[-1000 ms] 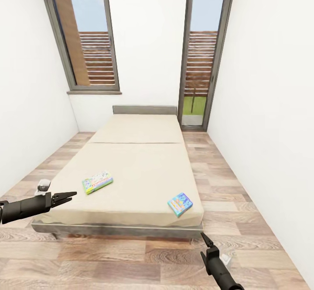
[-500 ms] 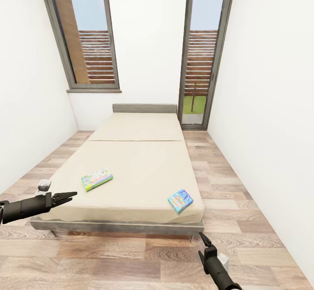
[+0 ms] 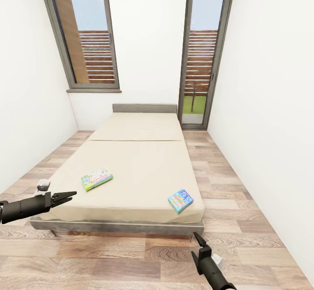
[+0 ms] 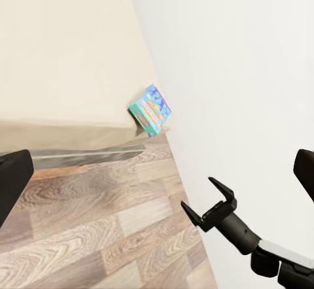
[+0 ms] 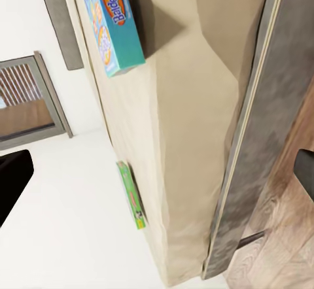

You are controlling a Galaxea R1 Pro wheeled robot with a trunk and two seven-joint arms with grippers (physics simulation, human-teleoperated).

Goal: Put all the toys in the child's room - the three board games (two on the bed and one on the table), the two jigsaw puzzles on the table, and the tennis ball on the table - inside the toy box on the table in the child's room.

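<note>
Two board games lie on the beige bed (image 3: pixel 139 163). The green, yellow and red one (image 3: pixel 97 179) rests near the left side. A smaller blue one (image 3: pixel 180 200) sits at the front right corner. My left gripper (image 3: pixel 69 194) hovers open at the bed's front left corner, holding nothing. My right gripper (image 3: pixel 196 238) is open and empty, low over the floor in front of the bed's right corner. The left wrist view shows the blue game (image 4: pixel 151 110) and the right gripper (image 4: pixel 208 205). In the right wrist view are the blue game (image 5: pixel 111 21) and the green one (image 5: pixel 133 195). The table and toy box are out of view.
White walls close in on both sides of the bed. A window (image 3: pixel 85 36) and a glass door (image 3: pixel 203 54) stand at the far end. Wood-plank floor (image 3: pixel 244 202) runs along the bed's right side and front.
The view drew back slightly a second ago, then held still. My right gripper has drifted a little left in the head view. The left gripper and the games have not moved.
</note>
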